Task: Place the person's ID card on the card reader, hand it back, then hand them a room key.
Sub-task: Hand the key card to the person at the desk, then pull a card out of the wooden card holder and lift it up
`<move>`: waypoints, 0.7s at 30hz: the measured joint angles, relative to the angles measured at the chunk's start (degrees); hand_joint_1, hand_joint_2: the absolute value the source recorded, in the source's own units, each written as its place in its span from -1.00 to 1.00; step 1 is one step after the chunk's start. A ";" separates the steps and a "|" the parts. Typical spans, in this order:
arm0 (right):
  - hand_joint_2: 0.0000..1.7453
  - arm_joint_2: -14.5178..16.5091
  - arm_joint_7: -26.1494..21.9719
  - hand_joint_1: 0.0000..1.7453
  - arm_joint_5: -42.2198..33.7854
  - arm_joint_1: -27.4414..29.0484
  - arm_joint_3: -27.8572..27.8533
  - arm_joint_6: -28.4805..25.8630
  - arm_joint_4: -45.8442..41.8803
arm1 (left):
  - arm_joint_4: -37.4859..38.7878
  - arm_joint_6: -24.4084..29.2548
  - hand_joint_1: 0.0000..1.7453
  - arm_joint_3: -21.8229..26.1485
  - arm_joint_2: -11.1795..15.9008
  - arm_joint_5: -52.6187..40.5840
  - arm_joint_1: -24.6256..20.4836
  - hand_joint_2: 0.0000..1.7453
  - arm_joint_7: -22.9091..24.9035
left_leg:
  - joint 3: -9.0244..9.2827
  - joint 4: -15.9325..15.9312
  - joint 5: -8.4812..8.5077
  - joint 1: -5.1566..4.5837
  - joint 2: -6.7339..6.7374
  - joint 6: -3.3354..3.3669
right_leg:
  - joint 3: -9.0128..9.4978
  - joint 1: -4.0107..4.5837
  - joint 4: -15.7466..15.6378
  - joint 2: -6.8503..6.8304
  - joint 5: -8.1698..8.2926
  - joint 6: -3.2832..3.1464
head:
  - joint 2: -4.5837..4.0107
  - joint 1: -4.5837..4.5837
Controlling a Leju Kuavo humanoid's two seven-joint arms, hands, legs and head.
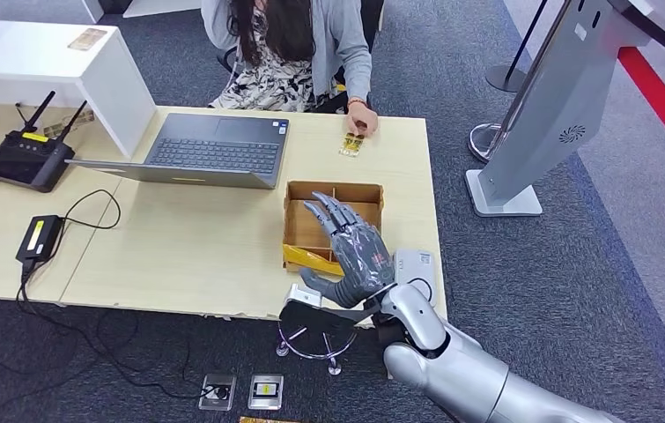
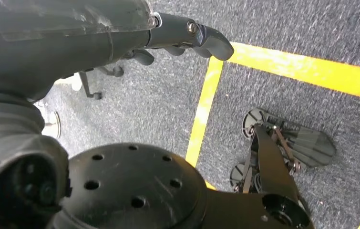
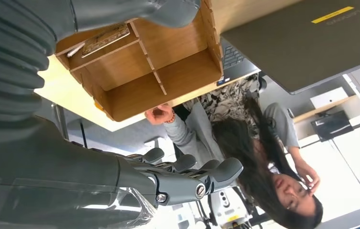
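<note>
My right hand (image 1: 349,249) hovers open over the front part of a partitioned cardboard box (image 1: 335,192) on the desk, fingers stretched out and holding nothing. A yellow card (image 1: 309,257) lies in the box's near compartment, just left of the palm. In the right wrist view the box (image 3: 161,71) sits between thumb and fingers (image 3: 192,177), with a card (image 3: 105,39) in one compartment. A white card reader (image 1: 416,265) lies right of the hand. At the desk's far edge, a gold-patterned card (image 1: 351,144) lies under the person's hand (image 1: 362,122). My left hand (image 2: 97,43) hangs over the floor, holding nothing.
An open laptop (image 1: 214,152) stands left of the box. A black router (image 1: 27,159) and a power adapter (image 1: 40,236) with cables sit on the desk's left part. A grey kiosk (image 1: 557,115) stands on the floor to the right. The person sits behind the desk.
</note>
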 joint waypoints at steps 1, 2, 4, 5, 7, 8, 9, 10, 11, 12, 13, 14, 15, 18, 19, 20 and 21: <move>1.00 0.03 -0.07 -1.00 0.62 0.02 0.34 -0.40 0.35 | 0.00 0.00 -1.00 0.10 -0.09 -0.09 0.00 -1.00 0.09 | 0.00 0.00 0.00 0.00 0.00 0.00 | 0.00 0.00 0.00 0.00 0.00 0.00 | 0.00 -0.01; 1.00 0.08 -0.09 -1.00 1.20 0.05 0.66 -0.78 0.74 | 0.00 0.00 -1.00 0.13 -0.16 -0.19 0.00 -1.00 0.20 | 0.00 0.00 0.00 0.00 0.00 0.00 | 0.00 0.00 0.00 0.00 0.00 0.00 | 0.00 0.00; 1.00 0.17 -0.11 -1.00 2.17 0.10 1.26 -1.22 1.50 | 0.00 0.00 -1.00 0.14 -0.24 -0.37 -0.01 -1.00 0.42 | 0.00 0.00 0.00 0.00 0.00 0.00 | 0.00 0.00 0.00 0.00 0.00 0.00 | 0.01 -0.01; 1.00 0.26 -0.10 -1.00 2.64 0.11 1.54 -1.30 1.89 | 0.00 -0.01 -1.00 0.14 -0.26 -0.44 -0.01 -1.00 0.50 | 0.00 0.00 0.00 0.00 -0.01 0.00 | -0.01 0.00 0.01 0.00 0.00 0.00 | 0.01 -0.01; 1.00 0.57 -0.05 -1.00 3.69 0.08 2.06 -1.38 2.80 | 0.00 -0.03 -1.00 0.14 -0.27 -0.56 -0.01 -1.00 0.57 | -0.01 0.00 0.00 0.01 -0.01 0.00 | -0.01 0.01 0.01 0.00 0.00 0.00 | 0.00 -0.02; 1.00 0.81 0.04 -1.00 4.36 0.05 2.28 -1.39 3.37 | 0.00 -0.06 -1.00 0.14 -0.27 -0.65 -0.02 -1.00 0.58 | -0.01 0.00 0.00 0.01 -0.01 0.00 | -0.02 0.01 0.01 0.00 0.00 0.00 | 0.00 -0.02; 1.00 1.06 0.19 -1.00 5.02 0.01 2.51 -1.37 3.96 | 0.00 -0.11 -1.00 0.14 -0.28 -0.73 -0.02 -1.00 0.57 | -0.01 0.00 0.00 0.01 -0.01 0.00 | -0.02 0.01 0.01 0.00 0.00 0.00 | 0.00 -0.02; 1.00 1.32 0.34 -1.00 5.63 -0.05 2.72 -1.36 4.56 | 0.00 -0.17 -1.00 0.14 -0.28 -0.80 -0.03 -1.00 0.58 | -0.02 0.00 0.00 0.02 -0.01 0.00 | -0.02 0.01 0.01 0.00 0.00 0.00 | 0.00 -0.01; 1.00 1.57 0.47 -1.00 6.14 -0.11 2.92 -1.34 5.18 | 0.00 -0.23 -1.00 0.14 -0.29 -0.88 -0.03 -1.00 0.58 | -0.02 0.00 0.00 0.02 -0.01 0.00 | -0.02 0.01 0.01 0.00 0.00 0.00 | 0.01 -0.01; 1.00 1.80 0.55 -1.00 6.43 -0.16 3.13 -1.33 5.70 | 0.00 -0.28 -1.00 0.14 -0.29 -0.91 -0.03 -1.00 0.58 | -0.02 -0.01 0.00 0.02 -0.01 0.00 | -0.02 0.01 0.01 0.00 0.00 0.00 | 0.01 -0.01; 1.00 2.00 0.58 -1.00 6.65 -0.21 3.33 -1.31 6.21 | 0.00 -0.32 -1.00 0.14 -0.29 -0.94 -0.03 -1.00 0.57 | -0.02 -0.01 0.00 0.02 -0.01 0.00 | -0.02 0.01 0.01 0.00 0.00 0.00 | 0.01 -0.01; 1.00 2.21 0.62 -1.00 6.82 -0.28 3.54 -1.26 6.71 | 0.00 -0.37 -1.00 0.14 -0.29 -0.95 -0.03 -1.00 0.55 | -0.02 -0.01 0.00 0.01 -0.01 0.00 | -0.02 0.01 0.01 0.00 0.00 0.00 | 0.01 -0.01; 1.00 2.44 0.67 -1.00 7.03 -0.37 3.74 -1.18 7.29 | 0.00 -0.43 -1.00 0.14 -0.29 -0.96 -0.03 -1.00 0.50 | -0.02 0.00 0.00 0.01 -0.01 0.00 | -0.01 0.01 0.01 0.00 0.00 0.00 | 0.00 -0.01; 1.00 3.22 0.67 -1.00 7.71 -0.72 4.27 -0.94 9.43 | 0.00 -0.62 -1.00 0.14 -0.29 -0.98 -0.02 -1.00 0.16 | -0.02 0.00 0.00 0.01 -0.01 0.00 | -0.01 0.01 0.01 0.00 0.00 0.00 | 0.01 -0.01; 1.00 3.49 0.62 -1.00 7.85 -0.85 4.44 -0.79 10.12 | 0.00 -0.66 -1.00 0.14 -0.29 -0.98 -0.02 -1.00 0.04 | -0.02 0.00 0.00 0.01 -0.01 0.00 | -0.01 0.01 0.01 0.00 0.00 0.00 | 0.01 -0.01; 1.00 3.72 0.58 -1.00 7.94 -0.99 4.60 -0.59 10.70 | 0.00 -0.67 -1.00 0.14 -0.29 -0.98 -0.02 -1.00 -0.05 | -0.02 0.00 0.00 0.01 -0.01 0.00 | -0.01 0.01 0.01 0.00 0.00 0.00 | 0.01 -0.01; 1.00 3.91 0.57 -1.00 8.11 -1.14 4.72 -0.29 11.20 | 0.00 -0.66 -1.00 0.14 -0.29 -0.98 -0.02 -1.00 -0.10 | -0.02 0.00 0.00 0.01 -0.01 0.00 | -0.01 0.01 0.01 0.00 0.00 0.00 | 0.00 -0.01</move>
